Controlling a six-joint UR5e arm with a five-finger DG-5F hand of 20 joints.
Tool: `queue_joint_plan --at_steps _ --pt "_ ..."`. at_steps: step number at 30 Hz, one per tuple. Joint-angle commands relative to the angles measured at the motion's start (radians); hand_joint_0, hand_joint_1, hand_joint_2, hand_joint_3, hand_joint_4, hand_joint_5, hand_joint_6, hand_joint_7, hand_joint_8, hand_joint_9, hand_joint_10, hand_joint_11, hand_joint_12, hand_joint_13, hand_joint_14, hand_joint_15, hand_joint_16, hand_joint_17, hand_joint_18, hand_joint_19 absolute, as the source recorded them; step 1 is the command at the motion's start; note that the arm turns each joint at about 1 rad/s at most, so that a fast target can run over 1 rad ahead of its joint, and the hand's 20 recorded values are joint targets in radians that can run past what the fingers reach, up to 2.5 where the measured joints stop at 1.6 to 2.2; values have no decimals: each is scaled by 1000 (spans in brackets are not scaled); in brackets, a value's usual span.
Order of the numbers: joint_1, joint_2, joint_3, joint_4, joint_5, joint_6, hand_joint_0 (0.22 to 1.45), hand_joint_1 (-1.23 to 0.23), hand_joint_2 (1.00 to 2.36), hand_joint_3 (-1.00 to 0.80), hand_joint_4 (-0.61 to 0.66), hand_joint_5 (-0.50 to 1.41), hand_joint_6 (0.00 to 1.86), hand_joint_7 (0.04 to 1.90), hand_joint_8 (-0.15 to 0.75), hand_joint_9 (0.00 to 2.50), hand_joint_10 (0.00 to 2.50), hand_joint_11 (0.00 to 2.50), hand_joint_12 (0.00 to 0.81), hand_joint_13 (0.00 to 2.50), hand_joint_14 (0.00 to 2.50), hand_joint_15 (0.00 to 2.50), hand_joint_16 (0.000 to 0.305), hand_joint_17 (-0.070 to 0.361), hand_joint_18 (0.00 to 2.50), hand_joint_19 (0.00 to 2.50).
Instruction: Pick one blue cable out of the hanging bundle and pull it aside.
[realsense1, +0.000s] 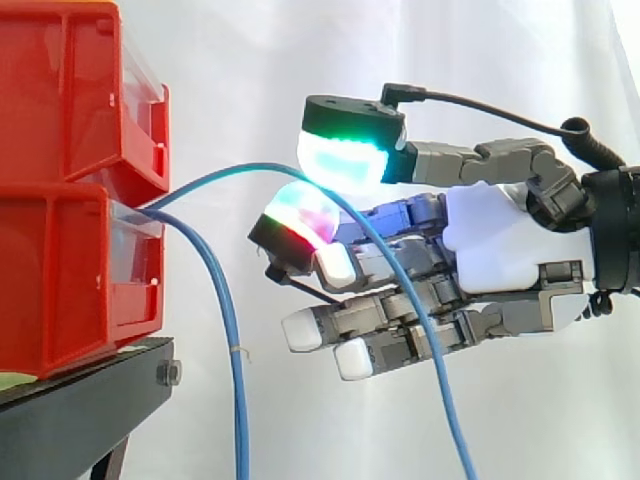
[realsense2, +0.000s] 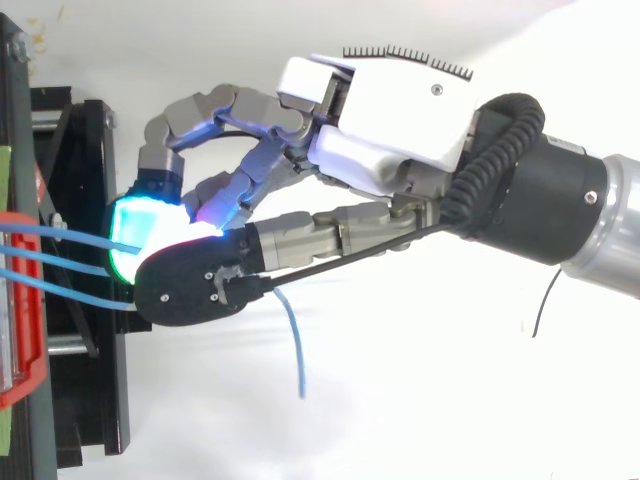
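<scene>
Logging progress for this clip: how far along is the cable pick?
Done: the arching blue cable is singled out, apart from the straight blue cable hanging by the red bins. In hand: the robot hand pinches it between two glowing pads. Left: pulling it well aside.

Robotics lab test station, viewed from the side and above. A white curtain (realsense1: 230, 60) is screening off the background. Red bins (realsense1: 60, 250) are sitting stacked on a black stand (realsense1: 90, 385). A robot hand (realsense1: 500, 240) is pinching a blue cable (realsense1: 215, 177) trailing from the bins.
</scene>
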Motion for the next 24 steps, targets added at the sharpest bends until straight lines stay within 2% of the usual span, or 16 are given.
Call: queue_joint_plan --at_steps 1,8,13,17,22,24 --pt "-1 0 0 0 2 0 545 -707 1014 -68 102 -85 881 1161 328 1160 15 466 381 774 18 472 55 125 692 542" --pt "0 0 0 -2 2 -2 558 -780 1019 -54 119 -101 906 1145 314 1128 15 522 362 756 18 501 51 115 653 570" --pt "-3 0 1 -38 -1 6 561 -778 1024 -85 139 -109 910 1157 292 1111 18 536 341 740 21 509 46 103 623 593" --pt "-1 2 1 -72 -1 9 552 -759 1022 -69 146 -105 912 1178 310 1124 16 524 354 757 20 506 49 110 653 579" --pt "-1 2 1 -81 2 5 550 -743 1015 -8 84 -90 921 1164 340 1160 14 520 382 797 18 530 54 123 705 559" --pt "0 2 1 -81 4 3 565 -779 1015 28 65 -86 924 1166 340 1160 15 523 383 808 20 545 54 121 712 558"
